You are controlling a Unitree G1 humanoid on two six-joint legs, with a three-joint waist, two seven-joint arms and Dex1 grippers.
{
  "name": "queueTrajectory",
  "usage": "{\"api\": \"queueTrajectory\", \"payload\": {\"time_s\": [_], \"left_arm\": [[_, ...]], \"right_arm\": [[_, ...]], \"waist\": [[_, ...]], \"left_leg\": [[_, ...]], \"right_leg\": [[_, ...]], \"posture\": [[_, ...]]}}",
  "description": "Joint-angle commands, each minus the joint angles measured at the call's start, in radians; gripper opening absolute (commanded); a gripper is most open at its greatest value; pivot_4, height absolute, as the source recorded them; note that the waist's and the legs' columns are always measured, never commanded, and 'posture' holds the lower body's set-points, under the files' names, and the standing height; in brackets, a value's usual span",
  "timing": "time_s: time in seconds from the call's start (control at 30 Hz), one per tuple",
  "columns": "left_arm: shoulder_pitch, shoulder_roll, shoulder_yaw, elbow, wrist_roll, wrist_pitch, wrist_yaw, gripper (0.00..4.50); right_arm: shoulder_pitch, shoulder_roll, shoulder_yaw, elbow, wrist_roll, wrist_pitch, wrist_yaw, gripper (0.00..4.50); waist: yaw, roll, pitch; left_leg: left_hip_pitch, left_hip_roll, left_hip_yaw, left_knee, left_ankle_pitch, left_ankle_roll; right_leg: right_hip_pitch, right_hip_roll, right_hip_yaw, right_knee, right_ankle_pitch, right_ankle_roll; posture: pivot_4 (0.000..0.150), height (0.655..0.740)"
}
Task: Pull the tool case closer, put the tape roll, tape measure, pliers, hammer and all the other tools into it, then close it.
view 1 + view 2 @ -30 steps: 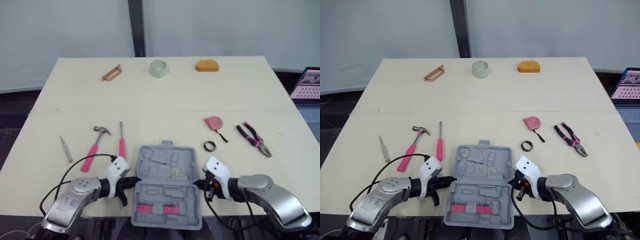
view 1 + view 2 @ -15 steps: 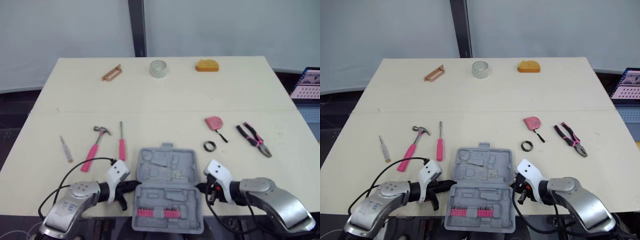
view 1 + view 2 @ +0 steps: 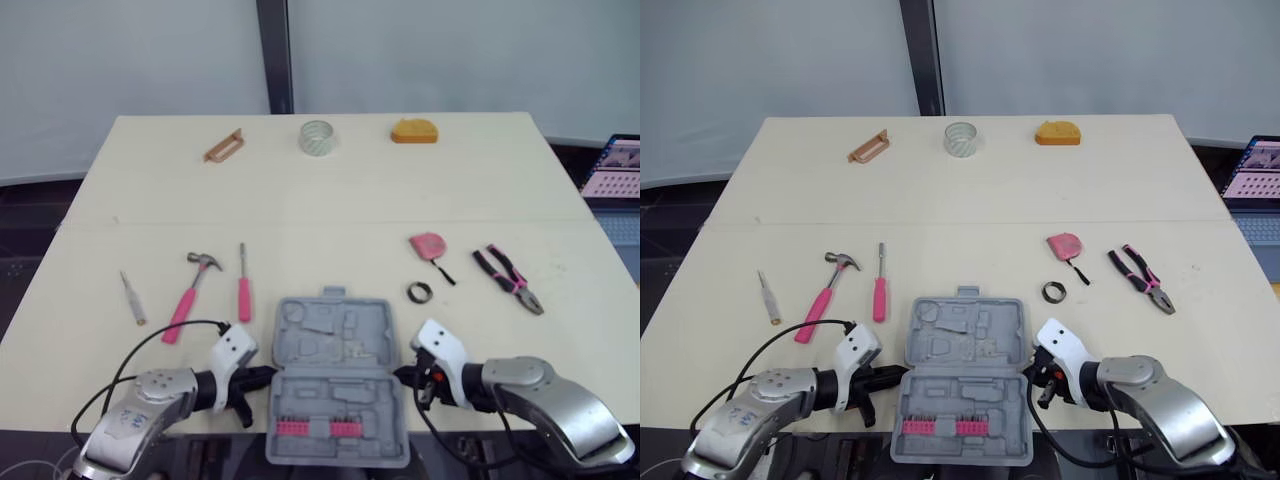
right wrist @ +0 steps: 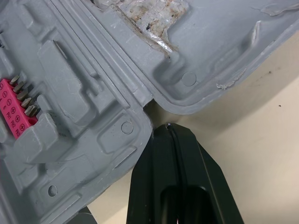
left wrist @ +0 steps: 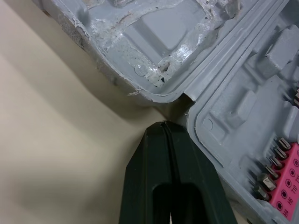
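Both left gripper (image 5: 164,124) and right gripper (image 4: 168,125), fingers pressed together, are sitting at the side hinge notches of the tool case (image 3: 335,340), seemingly for dragging it.

Left gripper (image 5: 164,125) — fingers pressed together — points at the tool case (image 5: 233,84) hinge notch, on the table (image 5: 51,140).

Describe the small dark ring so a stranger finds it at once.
On the cream table, find the open grey plastic tool case at the near edge. Just off its far right corner, short of the pink tape measure, lies the small dark ring: black and hollow, smaller than the clear tape roll far back.
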Motion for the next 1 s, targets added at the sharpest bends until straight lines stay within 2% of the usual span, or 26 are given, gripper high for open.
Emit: {"api": "queueTrajectory", "payload": {"time_s": [0.03, 0.47, 0.57, 0.67, 0.83, 1.0], "left_arm": [[0.019, 0.011, 0.002, -0.032, -0.014, 0.014, 0.003, 0.02], [0.028, 0.028, 0.033, -0.043, -0.018, 0.008, 0.009, 0.02], [0.025, 0.051, 0.102, -0.028, -0.031, -0.021, -0.011, 0.02], [0.021, 0.062, 0.211, -0.028, -0.099, -0.067, -0.066, 0.02], [0.065, 0.081, 0.377, -0.070, -0.232, -0.170, -0.200, 0.02], [0.134, 0.091, 0.507, -0.059, -0.274, -0.286, -0.275, 0.02]], "right_arm": [[0.001, -0.009, -0.015, -0.039, 0.016, -0.010, -0.006, 0.00], [-0.002, -0.022, -0.032, -0.017, 0.007, -0.023, -0.006, 0.00], [-0.013, -0.037, -0.071, 0.005, 0.011, -0.032, 0.001, 0.00], [-0.005, -0.058, -0.128, 0.009, 0.030, -0.050, 0.019, 0.00], [0.069, -0.102, -0.246, -0.030, 0.087, -0.092, 0.074, 0.00], [0.139, -0.104, -0.364, -0.103, 0.151, -0.120, 0.089, 0.00]], "waist": [[0.000, 0.000, 0.000], [0.000, 0.000, 0.000], [0.000, 0.000, 0.000], [0.004, 0.000, 0.000], [0.013, 0.000, 0.000], [0.020, 0.000, 0.000]], "left_leg": [[0.000, 0.000, 0.000, 0.000, 0.000, 0.000], [0.000, 0.000, 0.000, 0.000, 0.000, 0.000], [0.000, 0.000, 0.000, 0.000, 0.000, 0.000], [0.000, 0.000, 0.000, 0.000, 0.000, 0.000], [0.000, 0.000, 0.001, -0.001, 0.000, 0.000], [0.000, 0.001, 0.001, 0.000, -0.001, 0.001]], "right_leg": [[0.000, 0.000, 0.000, 0.000, 0.000, 0.000], [0.000, 0.000, 0.000, 0.000, 0.000, 0.000], [0.000, 0.000, 0.000, 0.000, 0.000, 0.000], [0.000, 0.000, 0.000, -0.001, 0.000, 0.000], [0.000, 0.000, 0.000, -0.002, 0.000, 0.000], [0.001, 0.000, 0.000, -0.003, 0.000, 0.000]], "posture": [[0.150, 0.7400], [0.150, 0.7400], [0.150, 0.7400], [0.150, 0.7400], [0.150, 0.7400], [0.150, 0.7400]]}}
